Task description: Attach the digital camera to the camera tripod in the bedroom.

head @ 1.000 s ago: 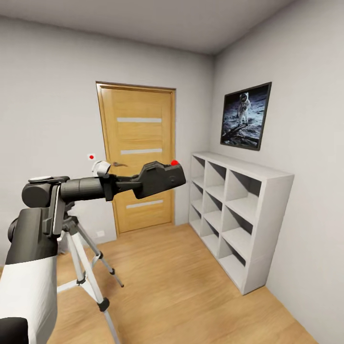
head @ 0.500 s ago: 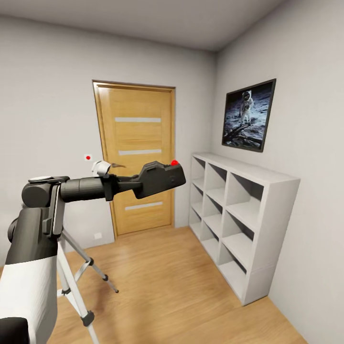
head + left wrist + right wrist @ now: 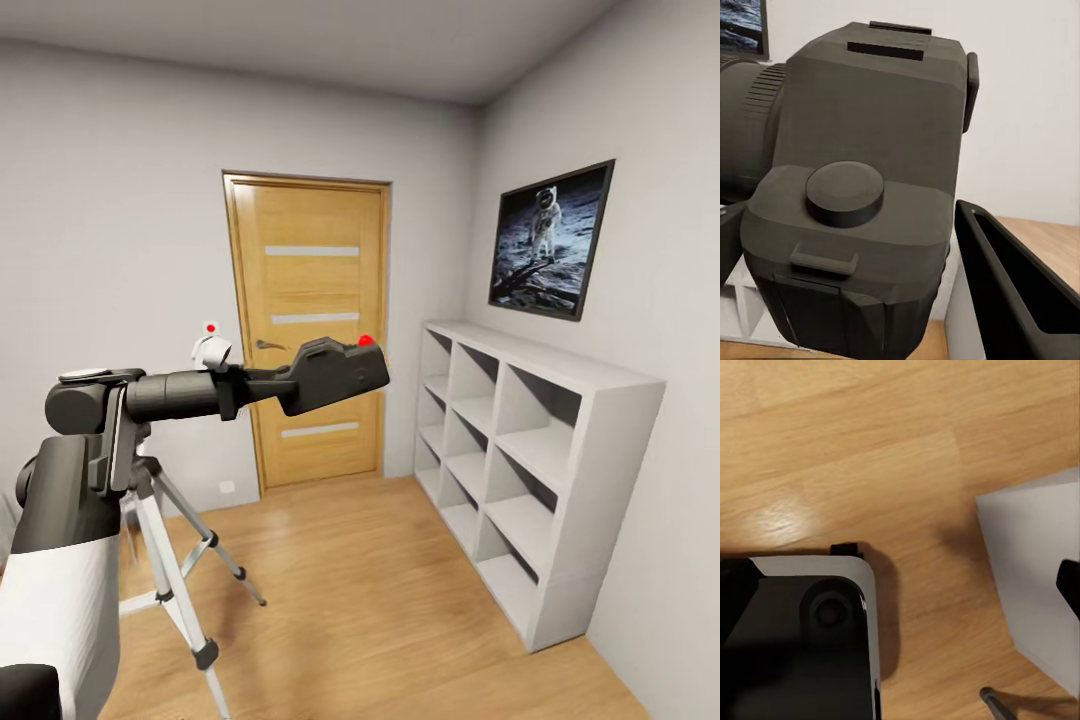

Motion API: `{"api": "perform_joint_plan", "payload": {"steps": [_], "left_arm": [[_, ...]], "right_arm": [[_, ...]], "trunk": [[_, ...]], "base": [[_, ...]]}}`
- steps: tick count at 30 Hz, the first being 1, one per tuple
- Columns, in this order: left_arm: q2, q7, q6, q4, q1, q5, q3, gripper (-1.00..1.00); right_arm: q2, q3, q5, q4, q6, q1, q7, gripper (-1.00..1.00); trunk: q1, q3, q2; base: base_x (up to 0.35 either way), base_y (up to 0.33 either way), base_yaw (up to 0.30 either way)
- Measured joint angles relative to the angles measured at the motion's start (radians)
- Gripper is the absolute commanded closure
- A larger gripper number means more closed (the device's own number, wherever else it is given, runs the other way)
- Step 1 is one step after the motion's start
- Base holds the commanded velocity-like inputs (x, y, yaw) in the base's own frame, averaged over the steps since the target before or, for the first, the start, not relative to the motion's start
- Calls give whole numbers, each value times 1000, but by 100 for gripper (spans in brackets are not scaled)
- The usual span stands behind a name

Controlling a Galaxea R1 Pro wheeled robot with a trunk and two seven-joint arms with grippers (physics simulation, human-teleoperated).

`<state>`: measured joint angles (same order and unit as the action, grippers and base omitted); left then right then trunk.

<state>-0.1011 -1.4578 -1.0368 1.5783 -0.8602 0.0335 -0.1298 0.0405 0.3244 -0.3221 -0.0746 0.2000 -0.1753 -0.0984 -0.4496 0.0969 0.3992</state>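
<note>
The digital camera (image 3: 335, 375), black with a red button on top, is held out at chest height in front of the door. My left gripper (image 3: 283, 385) is shut on it. In the left wrist view the camera body (image 3: 862, 195) is very close, with a black finger (image 3: 1012, 277) on each side of it. The camera tripod (image 3: 172, 570) stands on the wood floor below my left arm, silver legs spread. Its head is hidden behind the arm. In the right wrist view a dark sliver (image 3: 1069, 581) sits at the frame edge; I cannot tell whether it is a finger.
A wooden door (image 3: 310, 330) is straight ahead. A white cube shelf (image 3: 530, 440) lines the right wall under a framed astronaut picture (image 3: 550, 240). The right wrist view looks down on wood floor, my base (image 3: 802, 637) and a white block (image 3: 1035, 585).
The whole head view has swung a little to the left, so the door and shelf sit further right and more of the tripod shows. My left arm and the camera hold the same pose.
</note>
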Motion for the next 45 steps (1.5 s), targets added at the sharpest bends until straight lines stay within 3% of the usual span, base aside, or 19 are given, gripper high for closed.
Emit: {"api": "perform_joint_plan", "payload": {"steps": [14,35,43,44,45], "left_arm": [[0,0,0,0,0,0,0,100],[1,0,0,0,0,0,0,100],[3,0,0,1,0,0,2,100],[3,0,0,1,0,0,5,100],[3,0,0,1,0,-1,30,100]], "right_arm": [[0,0,0,0,0,0,0,-100],[0,0,0,1,2,0,0,-100],[0,0,0,1,1,0,0,-100],[0,0,0,1,1,0,0,-100],[0,0,0,1,1,0,0,-100]], "trunk": [[0,0,0],[0,0,0],[0,0,0],[0,0,0],[0,0,0]], "base": [[0,0,283],[179,-132,16],[49,-30,231],[3,-2,164],[2,-1,131]]}}
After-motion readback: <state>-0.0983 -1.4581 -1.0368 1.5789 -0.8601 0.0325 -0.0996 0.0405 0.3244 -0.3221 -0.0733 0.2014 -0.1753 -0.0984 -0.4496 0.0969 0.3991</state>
